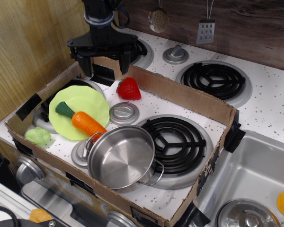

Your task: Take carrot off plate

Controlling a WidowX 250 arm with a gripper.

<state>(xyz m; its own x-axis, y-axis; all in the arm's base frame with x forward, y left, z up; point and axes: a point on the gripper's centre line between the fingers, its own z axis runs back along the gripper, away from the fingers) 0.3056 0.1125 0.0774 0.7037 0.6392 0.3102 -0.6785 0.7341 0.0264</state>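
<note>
The orange carrot [85,121] with a dark green stem cap lies on the lime-green plate [83,99], its tip reaching over the plate's near-right rim toward the steel pot [120,157]. The plate sits at the left inside a cardboard box wall [180,94] on the stovetop. My black gripper [104,64] hangs above the box's back left wall, behind the plate and well apart from the carrot. Its fingers are spread wide and hold nothing.
A red toy strawberry [128,89] lies right of the plate. A pale-green lettuce toy [38,136] sits at the front left corner. A silver knob cap [124,113] and black burners [177,139] lie inside the box. A sink [255,184] is at the right.
</note>
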